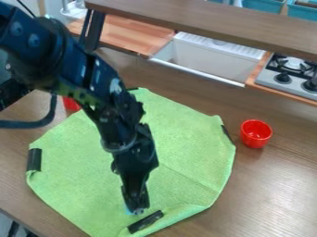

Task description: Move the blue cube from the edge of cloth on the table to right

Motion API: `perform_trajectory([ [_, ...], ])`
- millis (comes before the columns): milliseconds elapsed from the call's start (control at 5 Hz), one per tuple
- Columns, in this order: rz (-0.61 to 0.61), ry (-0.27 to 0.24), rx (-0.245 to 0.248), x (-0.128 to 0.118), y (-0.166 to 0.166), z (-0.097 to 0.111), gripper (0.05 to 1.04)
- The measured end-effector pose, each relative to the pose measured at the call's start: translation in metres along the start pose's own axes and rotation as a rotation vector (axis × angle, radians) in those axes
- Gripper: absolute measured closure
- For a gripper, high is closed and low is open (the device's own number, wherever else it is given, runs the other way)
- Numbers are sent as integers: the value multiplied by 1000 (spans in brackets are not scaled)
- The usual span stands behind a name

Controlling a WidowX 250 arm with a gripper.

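Evidently the blue cube [129, 212] lies right at the gripper [137, 211], toward the green cloth [80, 178] front, clasped or not I can't tell

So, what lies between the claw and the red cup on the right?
In the camera view, from the claw: green cloth, then a strip of table up to the cup.

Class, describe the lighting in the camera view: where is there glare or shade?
Camera view: pale sheen on the brown table at lower right; small bright glints on the dark arm; slight shade on the table just below the red bowl; the green cloth looks mostly matte.
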State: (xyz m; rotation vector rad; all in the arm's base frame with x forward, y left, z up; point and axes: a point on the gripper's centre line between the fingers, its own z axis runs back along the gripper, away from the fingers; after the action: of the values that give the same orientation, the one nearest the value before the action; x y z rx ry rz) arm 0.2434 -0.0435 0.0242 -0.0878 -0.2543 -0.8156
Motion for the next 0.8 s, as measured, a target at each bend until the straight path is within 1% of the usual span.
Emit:
perform_trajectory([
  [200, 10, -34, -16, 19, 7, 11, 631],
  [400, -14, -58, -24, 47, 11, 14, 631],
  [600, -35, -76, -28, 78, 17, 5, 631],
  [800, -52, -87, -13, 102, 19, -7, 631],
])
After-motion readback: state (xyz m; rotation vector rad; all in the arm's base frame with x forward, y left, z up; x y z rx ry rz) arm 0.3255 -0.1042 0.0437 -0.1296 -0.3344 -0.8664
